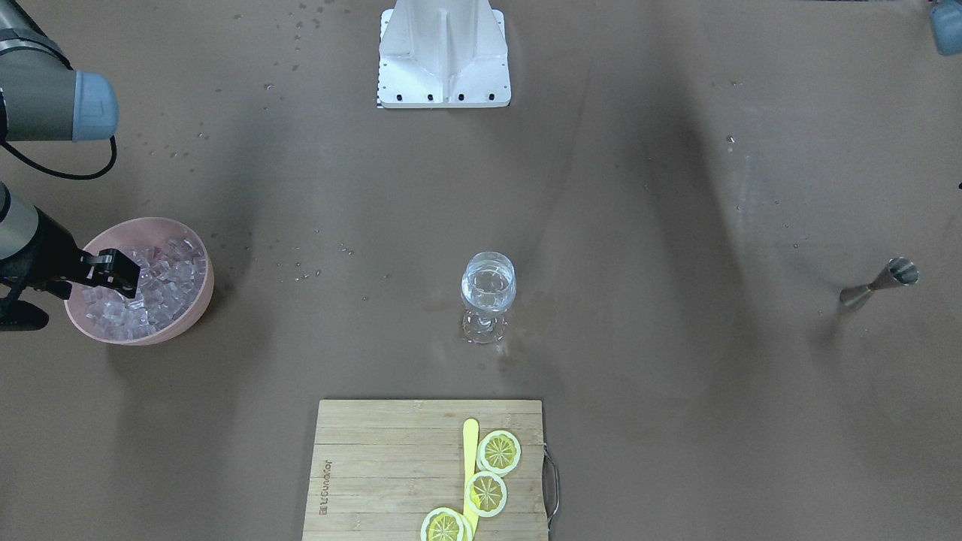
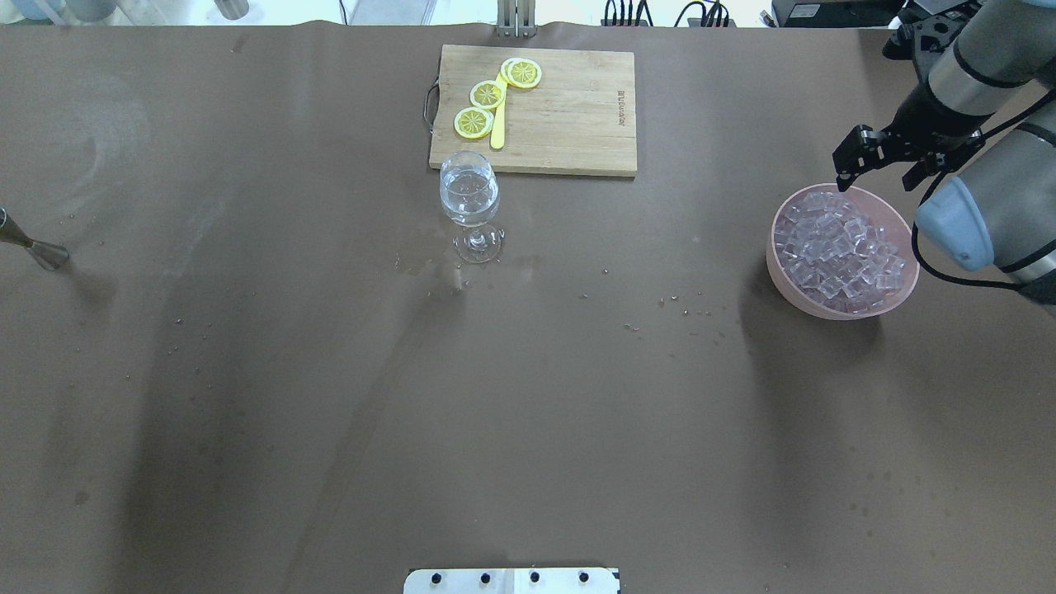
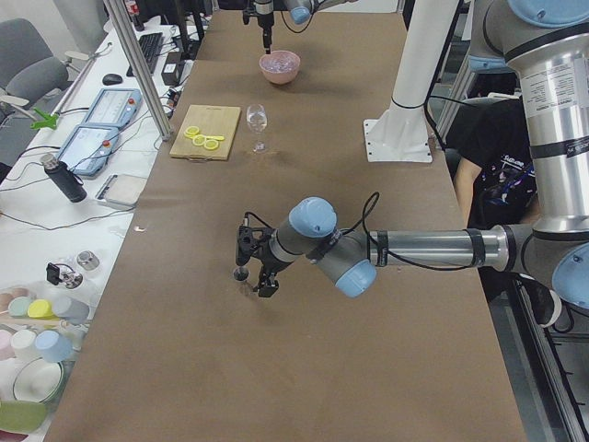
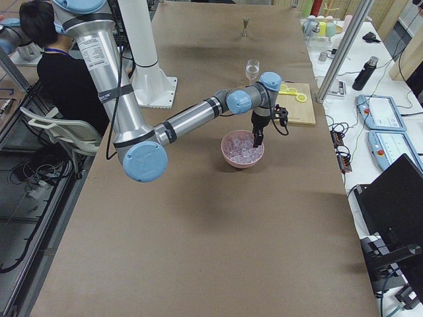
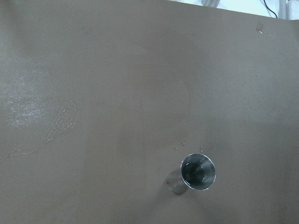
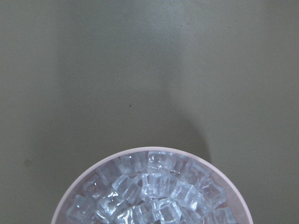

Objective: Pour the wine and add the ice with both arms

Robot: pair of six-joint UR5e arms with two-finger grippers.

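A pink bowl full of clear ice cubes stands at the table's right end; it also shows in the overhead view with the ice. My right gripper hangs open just above the bowl's far rim, holding nothing. The right wrist view shows the ice below. A stemmed glass with clear contents stands mid-table. My left gripper is high above the table, short of a steel jigger, which the left wrist view sees from above. The left gripper is open.
A wooden cutting board with lemon slices and a yellow stick lies just beyond the glass. The white robot base is at the near edge. Small wet spots dot the brown table cover between glass and bowl.
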